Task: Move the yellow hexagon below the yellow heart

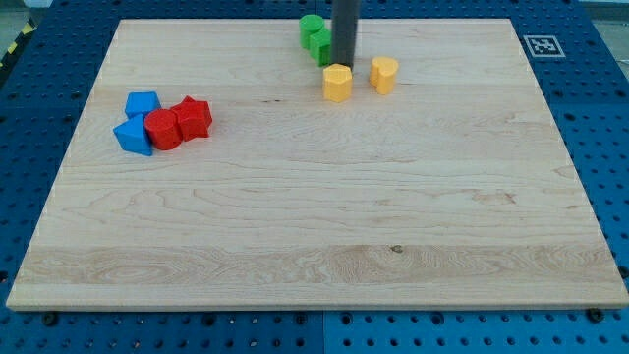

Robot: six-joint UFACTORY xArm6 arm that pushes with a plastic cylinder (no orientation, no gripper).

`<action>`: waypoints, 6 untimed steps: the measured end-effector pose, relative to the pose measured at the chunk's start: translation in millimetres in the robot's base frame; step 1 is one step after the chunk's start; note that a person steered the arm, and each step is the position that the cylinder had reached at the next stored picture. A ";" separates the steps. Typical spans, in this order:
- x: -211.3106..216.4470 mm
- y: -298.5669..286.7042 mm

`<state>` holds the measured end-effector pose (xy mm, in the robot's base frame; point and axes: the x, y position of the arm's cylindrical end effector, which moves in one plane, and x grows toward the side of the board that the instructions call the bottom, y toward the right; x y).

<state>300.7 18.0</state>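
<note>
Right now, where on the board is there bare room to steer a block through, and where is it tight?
Free: the whole bottom half, and the middle between the red and blue cluster and the yellow hexagon. Tight: the top centre, where my tip sits between the green blocks and the hexagon, yellow heart alongside.

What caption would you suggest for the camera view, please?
My tip behind the yellow hexagon, beside the yellow heart; green blocks behind, red-blue cluster left.
</note>
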 end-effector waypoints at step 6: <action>39.7 49.4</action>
